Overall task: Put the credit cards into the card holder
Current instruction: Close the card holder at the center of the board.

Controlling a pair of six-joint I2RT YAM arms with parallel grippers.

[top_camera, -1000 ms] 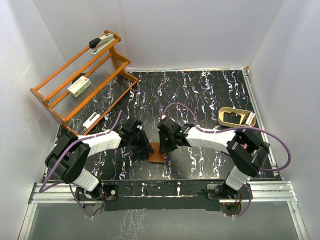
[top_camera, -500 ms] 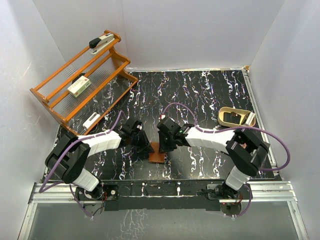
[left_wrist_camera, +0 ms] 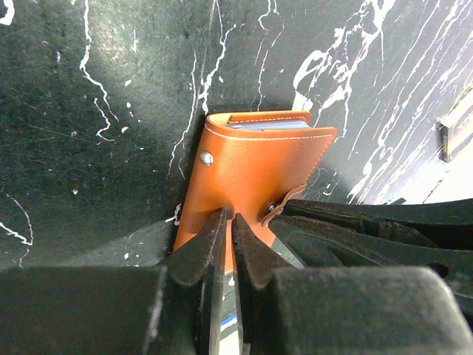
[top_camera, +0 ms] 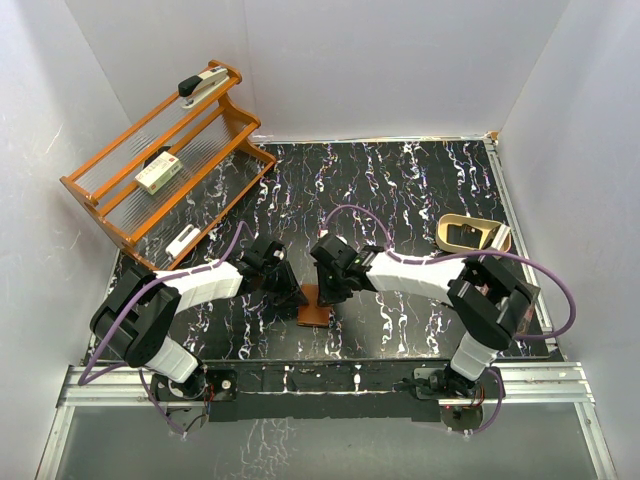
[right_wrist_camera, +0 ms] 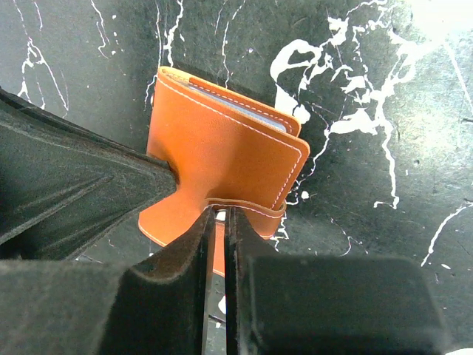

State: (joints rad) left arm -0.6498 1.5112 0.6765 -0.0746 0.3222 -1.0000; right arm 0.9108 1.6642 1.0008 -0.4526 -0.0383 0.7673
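The card holder (left_wrist_camera: 251,166), a folded orange-brown leather wallet, sits near the front middle of the table, between the two arms. The pale blue edges of the credit cards (left_wrist_camera: 267,125) show inside its far opening (how many are tucked in there cannot be told). The left gripper (left_wrist_camera: 225,225) has its fingers pressed nearly together, pinching the holder's near edge, with a strip of leather showing between them. The right gripper (right_wrist_camera: 219,222) is likewise closed to a thin slit and nips the holder from the other side, at the strap of the snap tab (left_wrist_camera: 284,205). At the back left stands an orange wooden rack (top_camera: 95,210). It carries a stapler (top_camera: 203,84) on its top shelf, a white-and-green box (top_camera: 158,176) on the middle shelf and a small white item (top_camera: 183,240) on the lowest. A tan curved object (top_camera: 470,233) lies towards the right edge, well apart from the holder. The table (top_camera: 400,190) is black with white and purplish veining. Plain white walls (top_camera: 400,60) close it in on three sides, and a metal rail (top_camera: 300,378) runs along the front where the arm bases are bolted.
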